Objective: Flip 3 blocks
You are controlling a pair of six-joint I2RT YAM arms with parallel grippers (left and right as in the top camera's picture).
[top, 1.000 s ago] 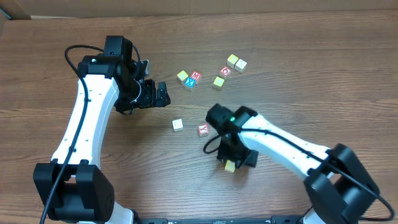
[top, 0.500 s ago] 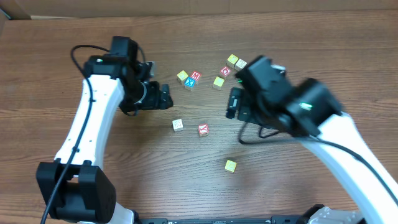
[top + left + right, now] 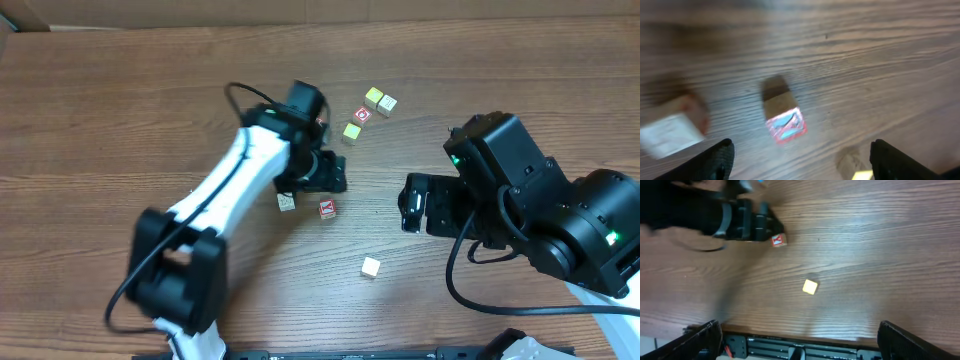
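**Brown table (image 3: 120, 120), loose cubes, wide jaws**

Overhead: the left gripper (image 3: 332, 175) reaches over the middle of the table with its jaws spread and nothing between them. The cream block (image 3: 286, 202) lies just beside the arm, on the near side. The red-letter block (image 3: 326, 208) sits just in front of the gripper's tip. The yellow block (image 3: 371, 267) lies alone, nearer the front edge. The right gripper (image 3: 412, 203) hangs high, close to the camera and to the right of all three blocks, open and empty. Farther back is a red-O cube (image 3: 362, 115) with other small cubes near it.

Left wrist: the view is blurred. The red-letter block (image 3: 785, 125) stands on the wood between the two dark fingertips (image 3: 715, 160), well apart from both. The cream block (image 3: 672, 132) is a smear at the left edge.

Right wrist: the fingers (image 3: 700, 337) show only at the bottom corners, far apart. The yellow block (image 3: 810, 286) lies on bare wood in mid-view. The red-letter block (image 3: 778, 240) sits just beside the left gripper (image 3: 757, 222).
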